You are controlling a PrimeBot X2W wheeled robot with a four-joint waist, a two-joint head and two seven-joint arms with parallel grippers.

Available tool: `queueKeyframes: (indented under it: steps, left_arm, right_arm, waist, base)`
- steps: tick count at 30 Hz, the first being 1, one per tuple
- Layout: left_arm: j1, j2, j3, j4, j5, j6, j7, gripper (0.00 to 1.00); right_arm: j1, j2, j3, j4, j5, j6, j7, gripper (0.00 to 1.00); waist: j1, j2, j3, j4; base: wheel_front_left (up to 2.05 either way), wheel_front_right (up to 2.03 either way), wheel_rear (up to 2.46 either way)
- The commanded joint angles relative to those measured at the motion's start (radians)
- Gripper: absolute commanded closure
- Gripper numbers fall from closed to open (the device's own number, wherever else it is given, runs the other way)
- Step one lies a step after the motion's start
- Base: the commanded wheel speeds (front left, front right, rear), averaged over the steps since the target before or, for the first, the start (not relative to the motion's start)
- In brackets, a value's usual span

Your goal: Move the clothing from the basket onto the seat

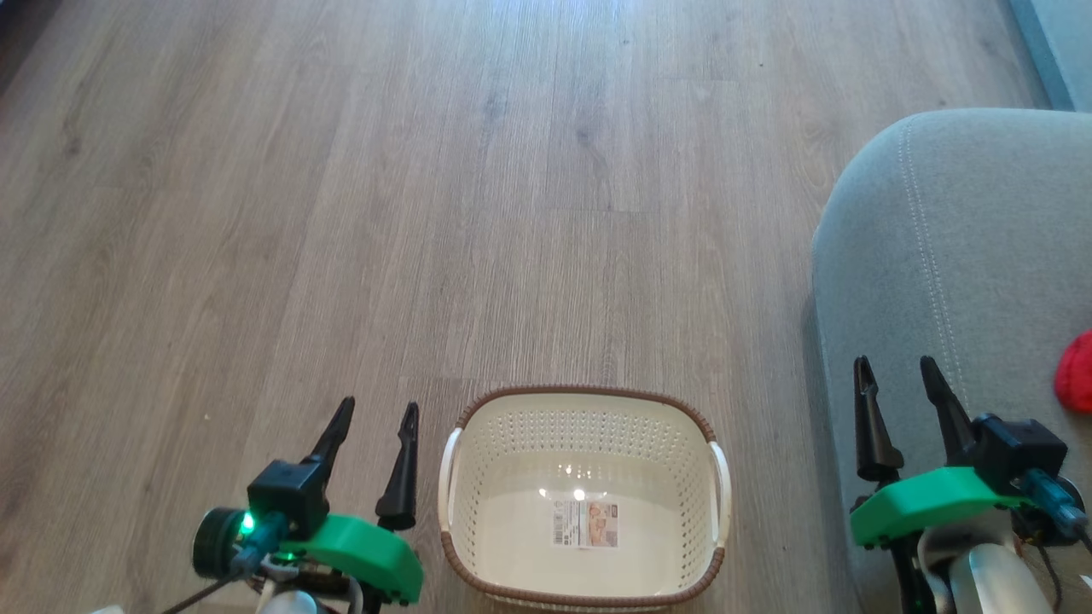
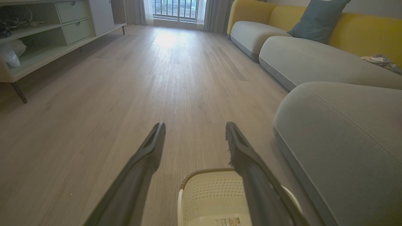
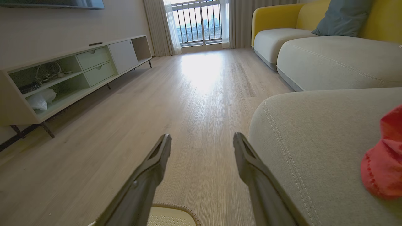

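The cream-white basket with a brown rim stands on the wood floor at the bottom centre of the head view, holding nothing but a label sticker on its floor. The basket also lies below my left fingers. The grey seat fills the right side. A bright red piece of clothing lies on it at the right edge; the clothing is right of my right fingers. My left gripper hangs open left of the basket. My right gripper is open over the seat's front edge.
Bare wood floor stretches ahead. A low pale TV cabinet lines the left wall. More grey and yellow sofa sections with a blue-grey cushion run along the right. A balcony window is at the far end.
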Motion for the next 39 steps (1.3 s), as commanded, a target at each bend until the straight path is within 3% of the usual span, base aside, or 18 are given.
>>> queueKeyframes:
  steps: [1, 5, 6, 11, 39]
  left_arm:
    - [-0.027, -0.001, 0.037, -0.029, -0.006, -0.006, -0.005, 0.00]
    - [-0.026, -0.001, 0.038, -0.025, -0.021, -0.012, -0.005, 0.00]
    - [0.000, 0.000, 0.001, 0.001, -0.017, -0.012, 0.000, 1.00]
    - [0.031, 0.000, -0.003, 0.077, -0.020, -0.012, 0.002, 1.00]
    - [0.003, 0.015, 0.054, 0.069, -0.345, -0.047, 0.068, 1.00]
  right_arm:
    - [-0.043, -0.003, 0.025, -0.034, -0.005, 0.000, -0.007, 0.00]
    - [-0.043, -0.003, 0.024, -0.033, -0.004, 0.000, -0.007, 0.00]
    - [0.000, 0.000, 0.000, 0.000, 0.000, 0.000, 0.000, 1.00]
    - [0.031, 0.005, 0.000, 0.081, 0.003, 0.000, 0.003, 1.00]
    - [0.012, 0.004, -0.006, 0.051, 0.322, 0.000, 0.085, 1.00]
  waist:
    - [0.0000, 0.0000, 0.000, 0.000]
    - [0.0000, 0.0000, 0.000, 0.000]
    - [0.0000, 0.0000, 0.000, 0.000]
    - [0.0000, 0.0000, 0.000, -0.001]
    - [0.0000, 0.0000, -0.003, -0.027]
  base:
    - [0.00, 0.00, 0.00]
    - [0.00, 0.00, 0.00]
    - [0.00, 0.00, 0.00]
    - [0.00, 0.00, 0.00]
    - [0.00, 0.00, 0.00]
